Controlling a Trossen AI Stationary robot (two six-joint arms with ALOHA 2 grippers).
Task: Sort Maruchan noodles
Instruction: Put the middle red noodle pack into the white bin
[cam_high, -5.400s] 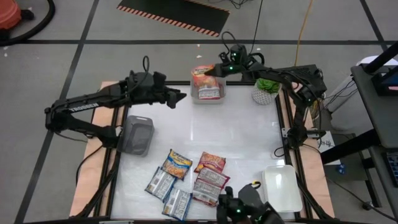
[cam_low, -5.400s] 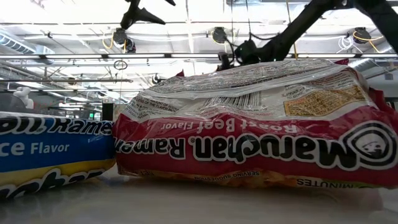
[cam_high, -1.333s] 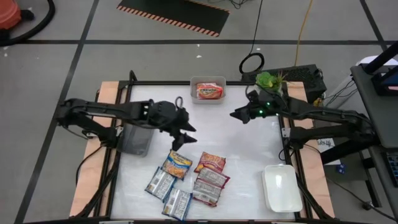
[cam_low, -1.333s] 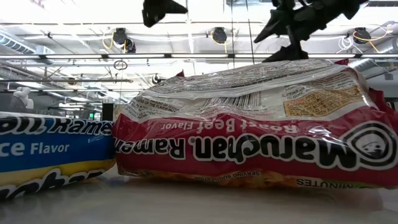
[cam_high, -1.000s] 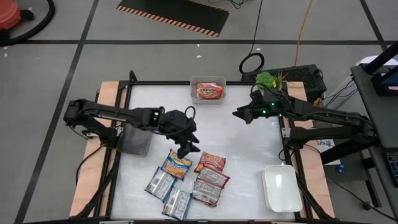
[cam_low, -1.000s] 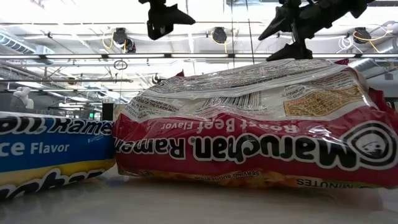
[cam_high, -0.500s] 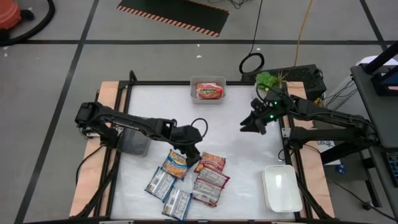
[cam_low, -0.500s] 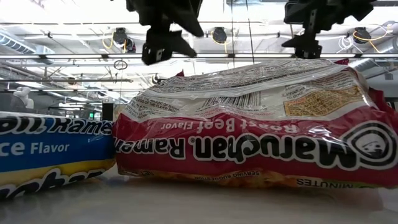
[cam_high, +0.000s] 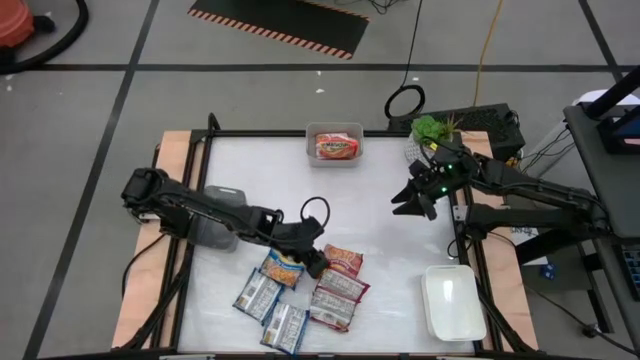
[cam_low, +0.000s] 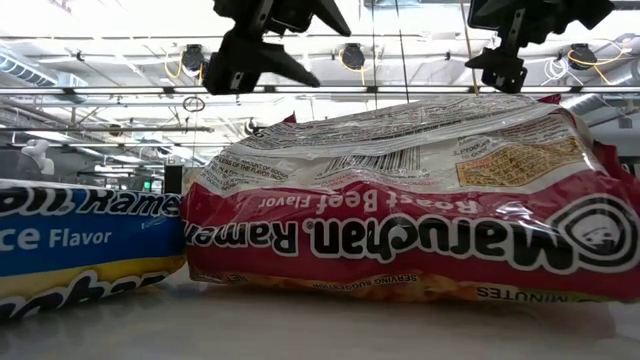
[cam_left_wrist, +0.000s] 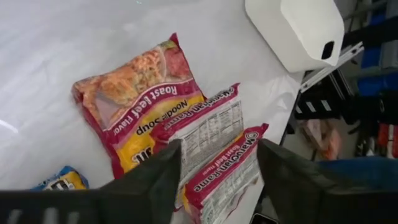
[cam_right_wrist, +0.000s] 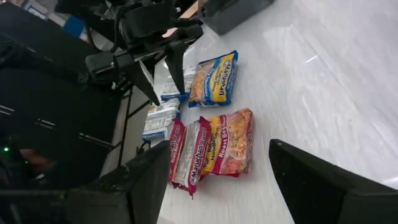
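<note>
High view: your Maruchan noodles (cam_high: 305, 285), flat packets in orange-red, maroon-silver and blue-yellow, cluster at table's 6 o'clock. Left gripper (cam_high: 312, 262) hovers above them, fingers parted, empty. Right gripper (cam_high: 410, 198), at 3 o'clock, open, empty. Packet lettering illegible here.

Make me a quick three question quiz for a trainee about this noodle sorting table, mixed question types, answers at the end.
1. True or false: the clear tray at the table's far edge already holds an orange-red packet.
2. Which gripper is over the packet pile: A left gripper, B right gripper?
3. Fill in: the white tray sits on the table's ____ side.

Key: 1 true; 2 A; 3 right.
</note>
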